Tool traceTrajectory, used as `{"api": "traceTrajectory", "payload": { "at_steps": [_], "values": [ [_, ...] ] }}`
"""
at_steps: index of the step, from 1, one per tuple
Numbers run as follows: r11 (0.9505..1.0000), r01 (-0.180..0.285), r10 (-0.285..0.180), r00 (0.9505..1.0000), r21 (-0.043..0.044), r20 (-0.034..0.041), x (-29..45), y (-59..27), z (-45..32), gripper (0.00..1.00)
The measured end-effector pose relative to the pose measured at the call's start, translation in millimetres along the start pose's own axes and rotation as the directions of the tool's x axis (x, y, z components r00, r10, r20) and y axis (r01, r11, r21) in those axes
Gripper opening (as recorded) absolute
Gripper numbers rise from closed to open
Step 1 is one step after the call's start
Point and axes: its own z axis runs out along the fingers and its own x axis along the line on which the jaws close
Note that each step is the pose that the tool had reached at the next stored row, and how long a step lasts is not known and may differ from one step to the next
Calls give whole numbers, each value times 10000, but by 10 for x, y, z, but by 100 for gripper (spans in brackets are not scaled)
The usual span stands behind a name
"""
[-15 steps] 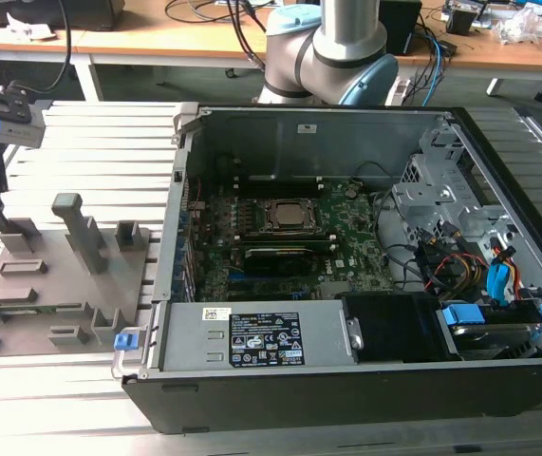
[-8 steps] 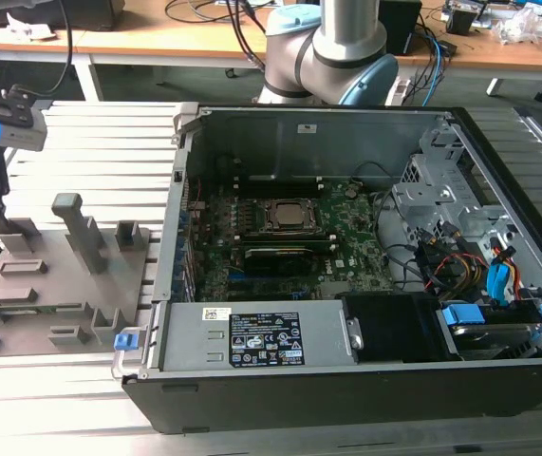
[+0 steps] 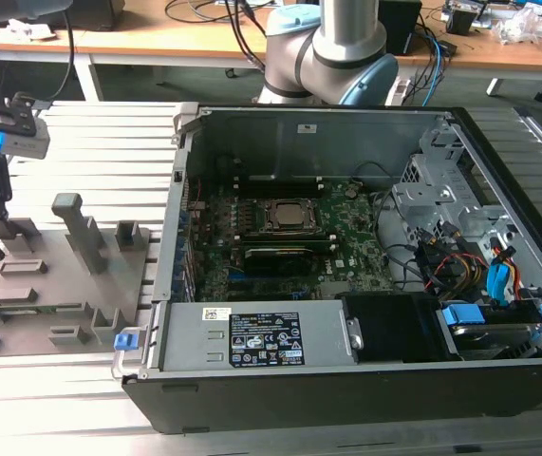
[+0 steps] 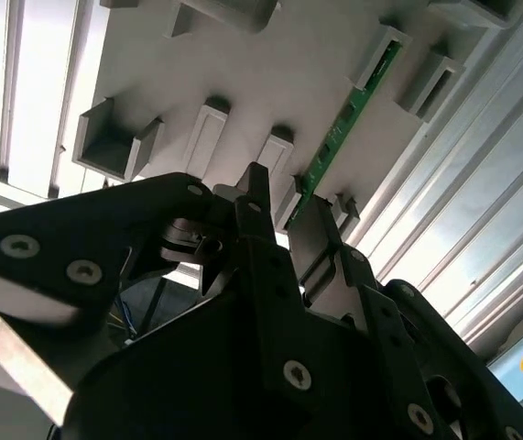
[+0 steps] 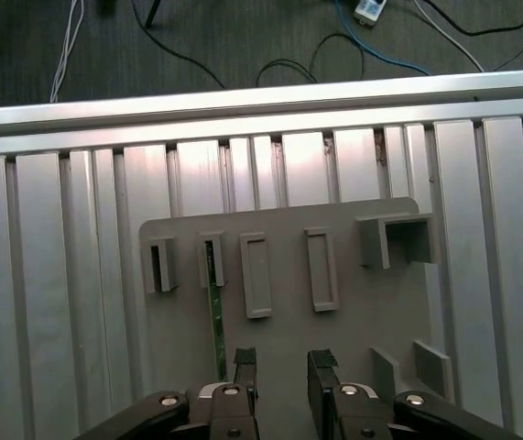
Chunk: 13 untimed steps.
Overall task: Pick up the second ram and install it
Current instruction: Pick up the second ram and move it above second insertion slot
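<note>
A robotics lab: slatted aluminium table (image 3: 100, 152), open computer case (image 3: 346, 399) (cables (image 3: 242, 28) strewn behind).

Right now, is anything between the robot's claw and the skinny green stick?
No. In the first wrist view, just a thin strip of bare grey tray lies between the gripper and the second ram.

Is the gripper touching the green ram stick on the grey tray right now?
Cannot tell. In the first wrist view the ram stick lies close beside the open gripper, outside its jaws, with neither gap nor contact plain.
</note>
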Motion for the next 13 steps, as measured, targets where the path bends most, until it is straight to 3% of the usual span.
{"api": "traceTrajectory", "payload": {
  "at_steps": [5,13],
  "values": [
    [10000,17,-17,10000,0,0,71,-8,34,36],
    [10000,29,-29,10000,-2,-3,100,-11,68,36]
  ]
}}
